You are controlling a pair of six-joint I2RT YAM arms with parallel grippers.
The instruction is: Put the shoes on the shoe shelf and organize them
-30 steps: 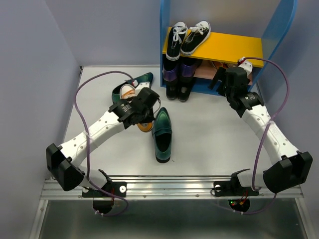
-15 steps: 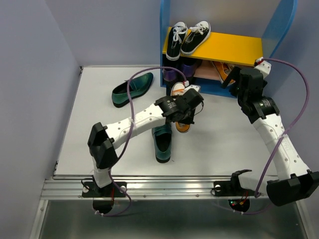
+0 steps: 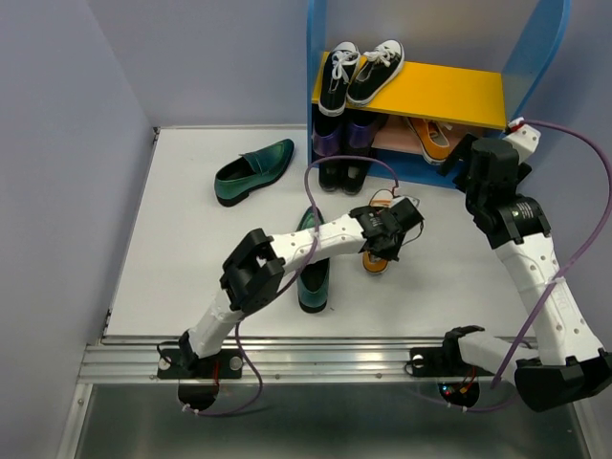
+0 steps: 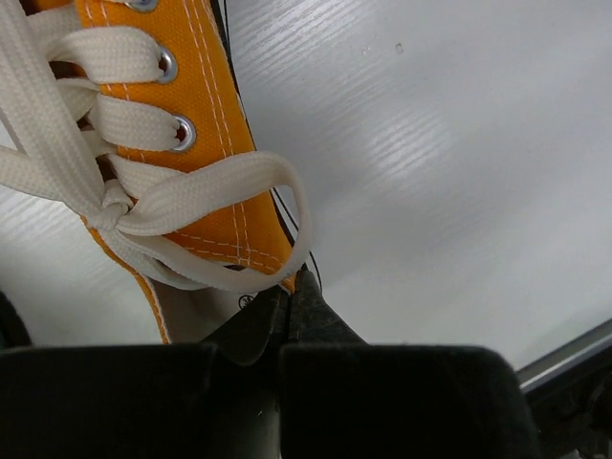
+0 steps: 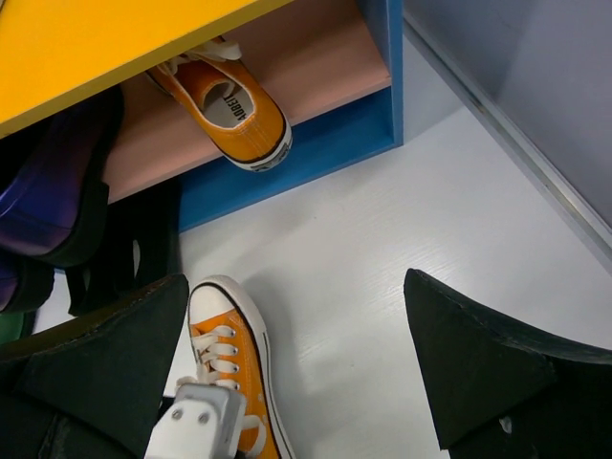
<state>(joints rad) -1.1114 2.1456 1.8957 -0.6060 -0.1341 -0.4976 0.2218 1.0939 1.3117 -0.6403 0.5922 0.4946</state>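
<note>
Top view, held shoe: my left gripper (image 3: 390, 229) carries the orange canvas sneaker with white laces (image 3: 375, 258) low over the white surface (image 3: 191, 239). It is in front of the blue-sided two-tier shoe shelf (image 3: 320, 57), not on it yet.
Top view, right side: the right gripper (image 3: 475, 161) hangs just before the pinkish-tan lower board (image 3: 392, 139), where the matching orange sneaker (image 3: 430, 139) already lies.
Top view, in the way: the plain black low shoes (image 3: 341, 174) stand against the shelf's left front, with the purple shoes (image 3: 333, 143) behind them. I judge only the right bay is free, and my right arm sits at its mouth.
Top view, others: one shiny dark green loafer (image 3: 253, 170) lies well to the left. The second green loafer (image 3: 311, 277) lies partly beneath the left arm. The black sneakers with white laces (image 3: 359, 67) are on the yellow upper board (image 3: 449, 91).
Left wrist, grip: the jaws are almost closed, pinching only the thin side edge of the sneaker's upper, beside a loose lace loop (image 4: 220, 191).
Left wrist, risk: I judge this hold shallow. The shoe could swing or slip out, and the loop could snag.
Right wrist, state: the fingers are spread wide with nothing between them.
Right wrist, risk: the carried sneaker is just beside one finger. Pushing on could knock the arms together, or catch the toe on the blue bottom rail (image 5: 316, 163).
</note>
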